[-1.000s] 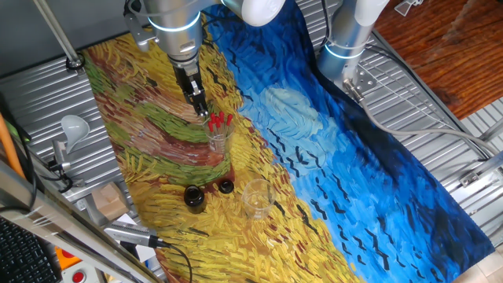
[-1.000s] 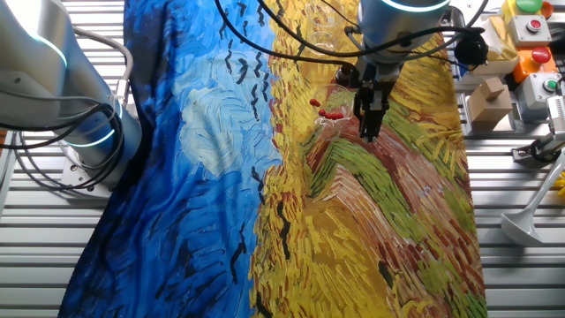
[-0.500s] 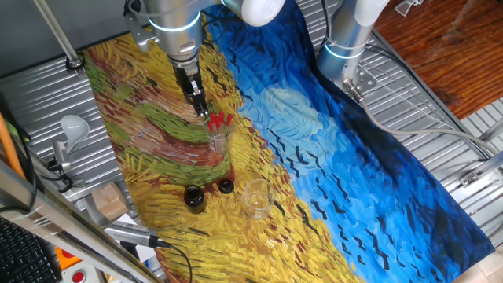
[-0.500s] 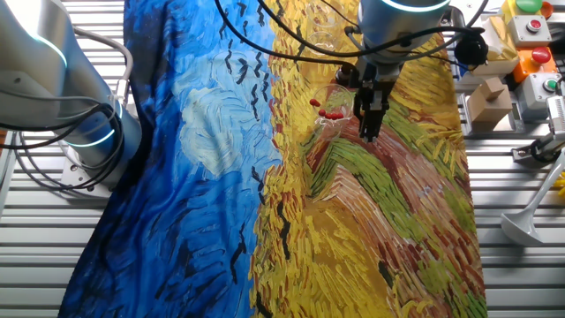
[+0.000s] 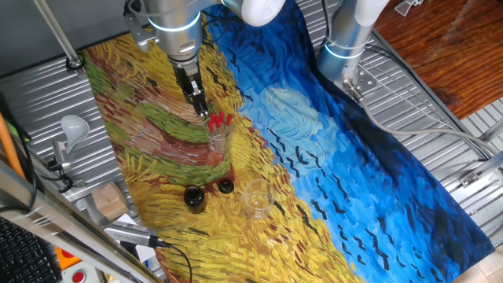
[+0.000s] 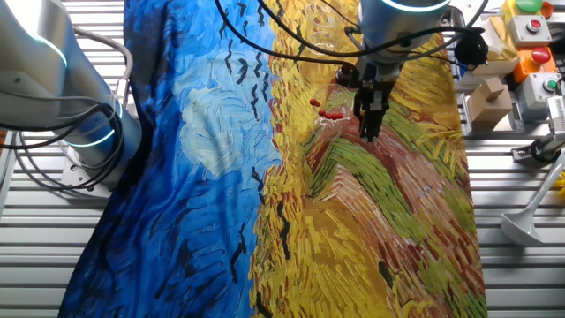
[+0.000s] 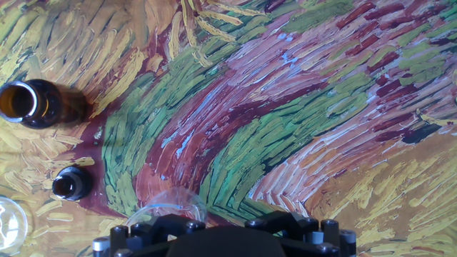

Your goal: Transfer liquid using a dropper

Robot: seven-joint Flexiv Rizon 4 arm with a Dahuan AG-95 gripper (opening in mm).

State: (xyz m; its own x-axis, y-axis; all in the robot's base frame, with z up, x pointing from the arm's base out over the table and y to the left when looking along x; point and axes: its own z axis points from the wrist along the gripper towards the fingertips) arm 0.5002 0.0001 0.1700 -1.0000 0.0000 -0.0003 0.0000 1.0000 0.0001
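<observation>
Nothing has changed over the last second; your gripper [image 5: 202, 110] still hangs motionless just beside the glass [image 5: 218, 140] holding the red-bulbed droppers [image 5: 219, 120]; jaws look wide open and empty, can't tell for sure; the pick hasn't started, so shift over a bulb.

A painted cloth [image 5: 330, 169] covers the table, bearing a dropper glass [image 5: 218, 135], two brown bottles [image 5: 194, 198] and a beaker [image 5: 256, 198]

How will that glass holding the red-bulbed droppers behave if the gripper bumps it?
The glass looks narrow and upright, with the droppers sticking out above its rim, so it would probably tip easily. It looks like thin clear glass, likely fragile. The gripper hangs close beside it.
</observation>
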